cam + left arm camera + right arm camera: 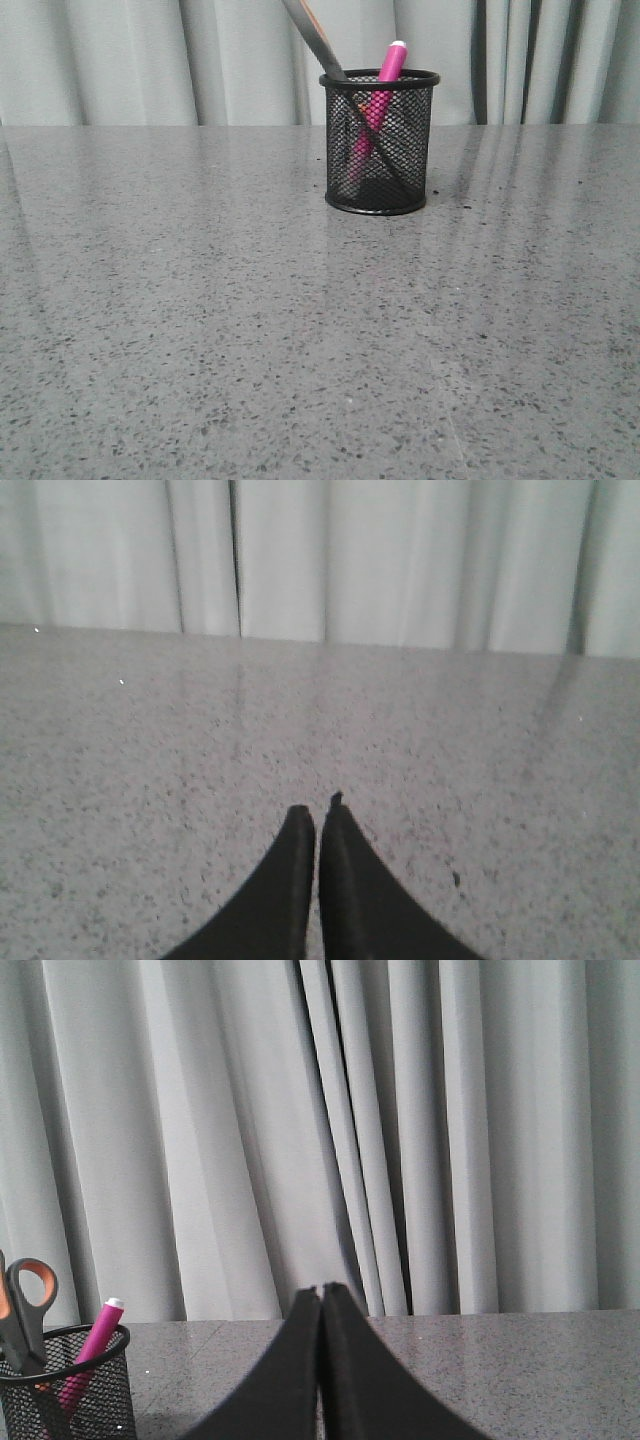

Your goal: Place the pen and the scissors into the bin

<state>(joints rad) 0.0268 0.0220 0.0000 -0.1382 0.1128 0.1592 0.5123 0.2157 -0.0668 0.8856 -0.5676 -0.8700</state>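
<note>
The black mesh bin [379,145] stands upright on the grey table, right of centre in the front view. The pink pen [384,80] leans inside it with its silver-white end sticking out. The scissors [318,42] stand in it too, handles up and cut off by the top of the front view. The right wrist view shows the bin [70,1390], the pen [95,1345] and the scissors' orange-lined handles [28,1305]. My left gripper [317,813] is shut and empty above bare table. My right gripper [321,1290] is shut and empty, apart from the bin. Neither gripper shows in the front view.
The grey speckled table [200,320] runs back to a grey pleated curtain [150,60]. The bin is the only thing standing on it in view.
</note>
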